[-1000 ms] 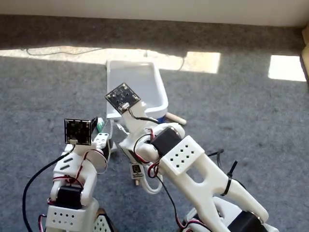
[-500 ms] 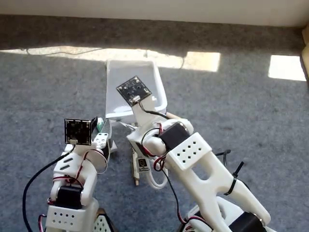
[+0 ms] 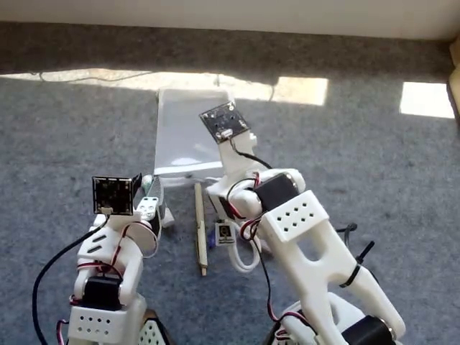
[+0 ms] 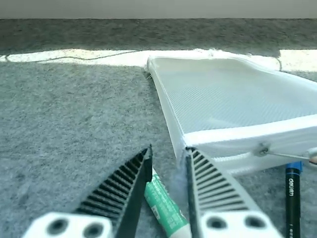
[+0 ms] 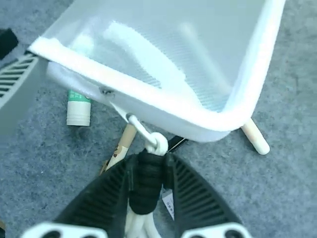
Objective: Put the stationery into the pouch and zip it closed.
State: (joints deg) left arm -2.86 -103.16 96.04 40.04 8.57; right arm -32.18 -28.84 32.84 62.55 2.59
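Grey carpeted counter [image 3: 359, 165] spreads wide on both sides of the white mesh pouch [image 3: 183, 136], whose mouth faces the arms. The right gripper [image 5: 148, 161] is clenched on a black tab [image 5: 146, 188], probably the zip pull, at the pouch's near rim. The left gripper [image 4: 168, 151] stands released over a green-and-white tube [image 4: 166, 208] just beside the pouch's edge, with a wooden pencil [image 3: 200, 226] lying between the arms.
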